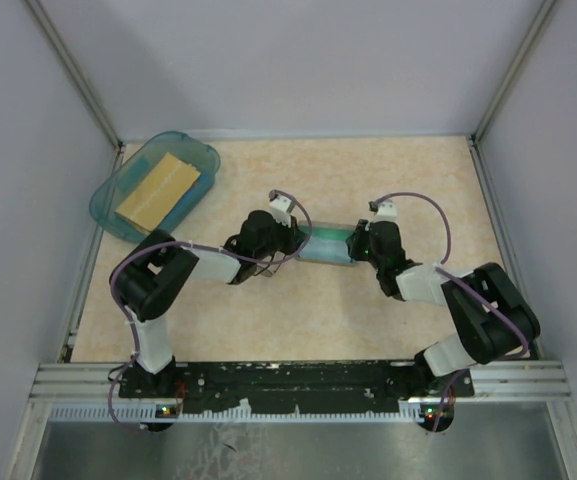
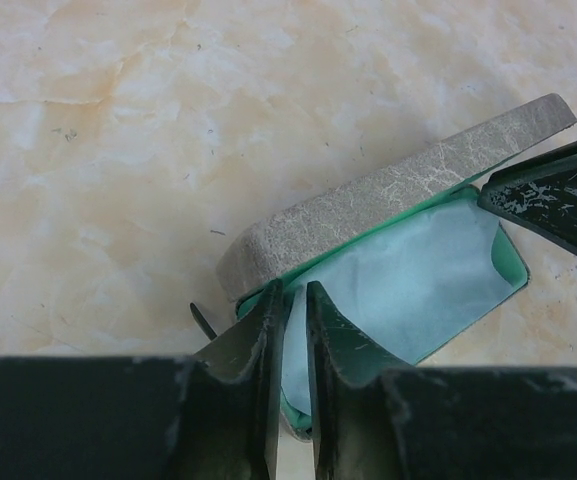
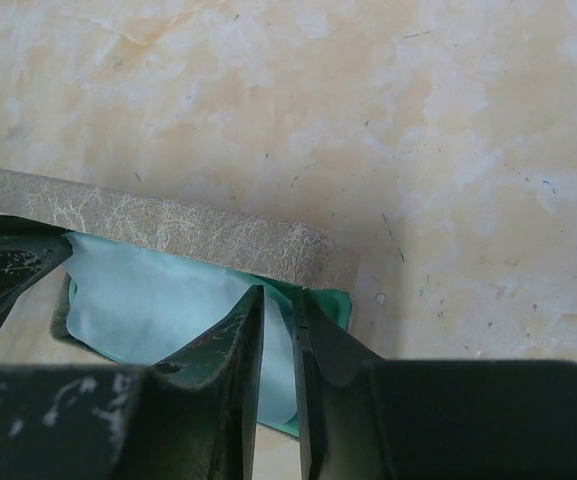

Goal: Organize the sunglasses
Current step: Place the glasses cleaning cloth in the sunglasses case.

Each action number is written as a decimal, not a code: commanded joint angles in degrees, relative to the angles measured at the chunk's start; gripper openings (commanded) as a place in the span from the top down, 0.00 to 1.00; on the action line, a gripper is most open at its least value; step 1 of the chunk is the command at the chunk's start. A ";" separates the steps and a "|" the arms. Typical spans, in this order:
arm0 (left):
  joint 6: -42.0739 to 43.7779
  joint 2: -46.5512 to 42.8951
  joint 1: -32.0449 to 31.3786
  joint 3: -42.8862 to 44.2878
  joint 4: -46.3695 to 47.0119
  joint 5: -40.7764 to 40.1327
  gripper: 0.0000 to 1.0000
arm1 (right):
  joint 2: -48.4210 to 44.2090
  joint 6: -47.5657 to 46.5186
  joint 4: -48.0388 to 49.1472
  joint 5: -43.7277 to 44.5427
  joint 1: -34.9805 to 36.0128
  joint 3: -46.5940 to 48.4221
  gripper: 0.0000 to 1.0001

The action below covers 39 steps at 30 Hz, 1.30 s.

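The grey case (image 1: pixel 326 245) lies between my two grippers, its lid (image 2: pixel 388 205) half raised over the green lining. The light blue cloth (image 2: pixel 408 280) fills the inside and also shows in the right wrist view (image 3: pixel 148 305). The sunglasses are partly visible on the table by the case's left end, under my left gripper. My left gripper (image 2: pixel 290 290) is at the left end, jaws shut to a narrow slit, tips at the lid's edge. My right gripper (image 3: pixel 278 292) is the same at the right end under the lid (image 3: pixel 168 235).
A translucent blue bin (image 1: pixel 203 155) holding a tan block (image 1: pixel 158 190) stands at the back left. The tabletop is beige marble pattern, walled on the left, right and back. Each wrist view shows the other gripper's fingers (image 2: pixel 558 195) (image 3: pixel 3 265) across the case.
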 commanded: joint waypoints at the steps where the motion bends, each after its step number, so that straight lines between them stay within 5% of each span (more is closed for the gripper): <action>1: -0.36 0.40 0.30 1.61 0.62 0.80 0.78 | -0.48 -0.65 2.07 0.19 -0.52 2.20 0.80; 19: -0.63 -4.64 0.30 -0.89 -1.22 -2.48 0.46 | -6.11 -0.92 -0.83 1.17 -0.53 1.00 0.78; 28: -1.33 -7.50 0.30 -3.42 -0.06 1.28 0.44 | -10.03 -1.07 -3.19 0.05 -0.52 -0.35 0.76; 39: -2.58 -15.66 0.15 -9.83 -0.66 -0.32 0.44 | -16.66 -0.65 -7.55 -0.09 -0.10 -1.96 0.60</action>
